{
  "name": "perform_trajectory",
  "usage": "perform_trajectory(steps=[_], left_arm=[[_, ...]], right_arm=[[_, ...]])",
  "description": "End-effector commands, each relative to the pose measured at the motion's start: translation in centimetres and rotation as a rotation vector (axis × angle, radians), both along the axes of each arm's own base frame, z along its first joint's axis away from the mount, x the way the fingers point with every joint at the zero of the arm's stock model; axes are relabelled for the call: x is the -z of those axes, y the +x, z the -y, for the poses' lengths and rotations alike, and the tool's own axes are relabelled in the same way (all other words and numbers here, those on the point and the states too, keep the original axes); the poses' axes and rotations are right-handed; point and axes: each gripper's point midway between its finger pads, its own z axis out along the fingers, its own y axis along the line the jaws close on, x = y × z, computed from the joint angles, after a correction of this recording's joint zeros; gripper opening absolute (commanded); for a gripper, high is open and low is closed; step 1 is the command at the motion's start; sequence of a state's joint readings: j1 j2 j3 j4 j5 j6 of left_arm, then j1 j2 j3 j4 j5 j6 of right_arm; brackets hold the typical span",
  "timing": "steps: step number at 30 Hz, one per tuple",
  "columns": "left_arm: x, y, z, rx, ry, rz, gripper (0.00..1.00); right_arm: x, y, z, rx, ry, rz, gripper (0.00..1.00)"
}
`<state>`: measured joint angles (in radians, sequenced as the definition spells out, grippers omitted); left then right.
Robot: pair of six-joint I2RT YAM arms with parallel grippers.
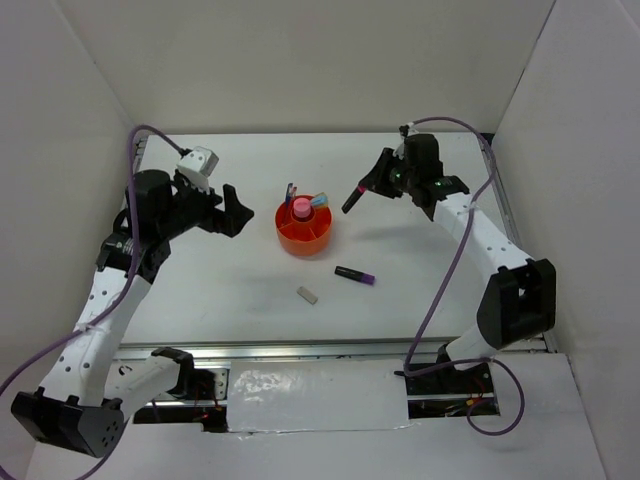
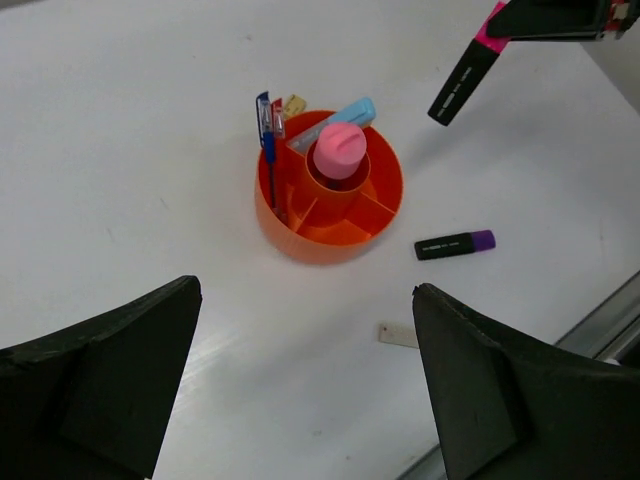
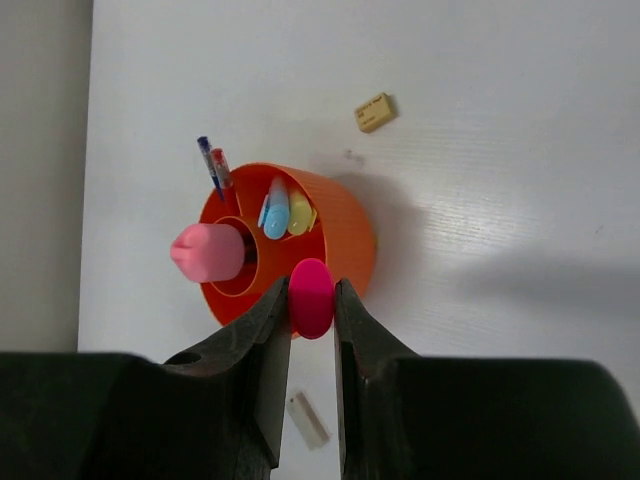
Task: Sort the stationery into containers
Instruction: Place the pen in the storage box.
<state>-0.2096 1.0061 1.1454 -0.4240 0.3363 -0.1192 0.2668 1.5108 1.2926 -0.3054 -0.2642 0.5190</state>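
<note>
The round orange organizer [image 1: 305,232] stands mid-table; it also shows in the left wrist view [image 2: 330,215] and the right wrist view [image 3: 345,225]. It holds a pink cylinder [image 2: 340,148] in the central cup, a light blue marker [image 2: 347,112], a yellow marker [image 3: 301,213], and thin blue and red pens [image 2: 266,128]. My right gripper [image 1: 378,177] is shut on the pink-black marker [image 1: 352,200], up in the air right of the organizer; its pink end [image 3: 311,297] sits between the fingers. My left gripper [image 1: 228,210] is open and empty, left of the organizer. A purple-black marker [image 1: 355,275] and a grey-white eraser [image 1: 307,294] lie on the table.
A small tan block [image 3: 373,112] lies on the table just beyond the organizer, also in the left wrist view [image 2: 293,104]. White walls close in the table at the back and both sides. A metal rail [image 1: 300,350] runs along the near edge.
</note>
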Motion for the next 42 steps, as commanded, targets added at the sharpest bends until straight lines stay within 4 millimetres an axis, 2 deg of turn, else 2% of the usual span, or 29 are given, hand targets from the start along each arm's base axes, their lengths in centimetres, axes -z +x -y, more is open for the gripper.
perform_trajectory(steps=[1, 2, 6, 13, 24, 26, 29, 30, 32, 36, 38, 40, 42], left_arm=[[-1.9, -1.2, 0.9, 0.01, -0.179, -0.005, 0.99], [-1.8, -1.1, 0.7, 0.005, -0.182, -0.005, 0.99], [-1.2, -1.3, 0.3, -0.018, -0.194, -0.011, 0.99], [-0.4, -1.7, 0.2, -0.022, -0.193, -0.019, 0.99], [0.0, -1.9, -0.1, -0.021, -0.163, -0.008, 0.99], [0.2, -2.1, -0.1, -0.014, -0.156, -0.011, 0.99], [0.2, -2.4, -0.2, -0.012, -0.147, 0.0, 0.99], [0.2, -2.4, -0.3, -0.014, -0.146, 0.004, 0.99], [0.2, -2.5, -0.2, -0.008, -0.146, 0.007, 0.99], [0.3, -2.5, -0.2, -0.002, -0.144, 0.006, 0.99], [0.2, -2.5, -0.2, -0.002, -0.141, 0.014, 0.99], [-0.1, -2.6, -0.2, 0.002, -0.141, 0.024, 0.99], [-0.6, -2.9, -0.2, 0.011, -0.138, 0.042, 0.99]], right_arm=[[-3.1, 1.7, -1.1, 0.094, 0.047, 0.097, 0.0], [-2.4, 1.4, -1.7, 0.099, 0.043, 0.086, 0.0], [-1.6, 0.5, -3.2, 0.104, 0.037, 0.083, 0.0], [-0.7, 0.3, -4.9, 0.112, 0.001, 0.095, 0.0], [2.7, 0.0, -7.6, 0.073, -0.073, 0.052, 0.03], [3.4, -0.1, -7.8, 0.067, -0.09, 0.042, 0.08], [4.0, 0.0, -8.1, 0.053, -0.099, 0.029, 0.19], [4.3, -0.1, -8.2, 0.042, -0.099, 0.017, 0.3], [4.8, -0.3, -8.6, 0.023, -0.102, 0.003, 0.44], [4.8, -1.1, -9.5, -0.021, -0.098, -0.005, 0.6], [3.7, -1.5, -9.9, -0.051, -0.072, 0.01, 0.65], [2.7, -2.1, -9.9, -0.096, -0.062, 0.029, 0.65], [0.5, -3.5, -9.9, -0.182, -0.031, 0.056, 0.64]])
